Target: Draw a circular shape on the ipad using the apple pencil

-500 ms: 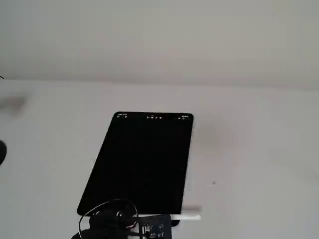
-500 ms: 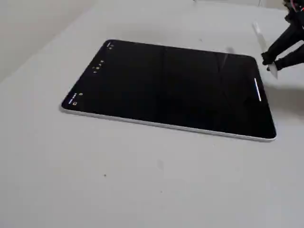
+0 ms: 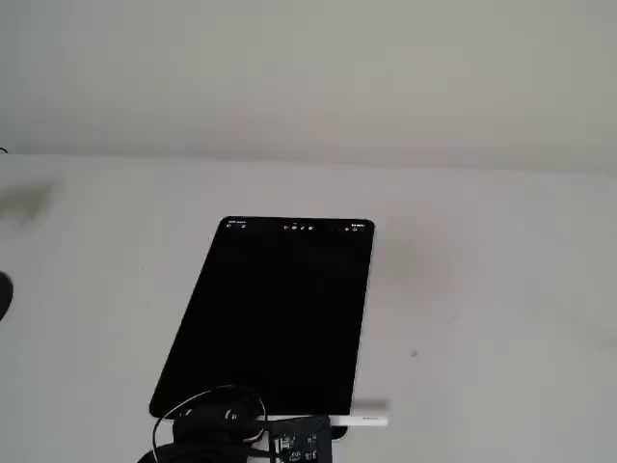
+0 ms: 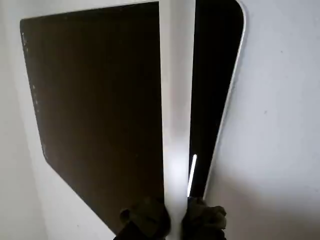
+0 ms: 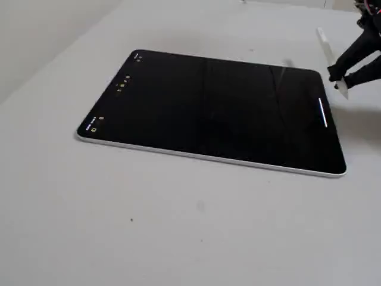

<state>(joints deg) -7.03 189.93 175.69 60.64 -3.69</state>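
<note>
The ipad [image 3: 280, 309] lies flat on the white table, its screen black, with tiny icons along the far short side [image 5: 122, 83]. My gripper [image 4: 175, 216] is shut on the white apple pencil [image 4: 176, 100], which runs straight up the wrist view across the ipad [image 4: 100, 100]. In a fixed view the gripper [image 5: 339, 76] holds the pencil [image 5: 326, 47] tilted, just beyond the tablet's right short edge. In the other fixed view the pencil [image 3: 362, 420] lies crosswise at the near edge, beside the gripper [image 3: 289, 429]. No circular shape shows on the screen, only a short bright streak [image 5: 323, 113].
Black cables [image 3: 207, 415] loop over the tablet's near corner by the arm. A dark object [image 3: 3, 294] sits at the left edge of the table. A plain pale wall stands behind the table.
</note>
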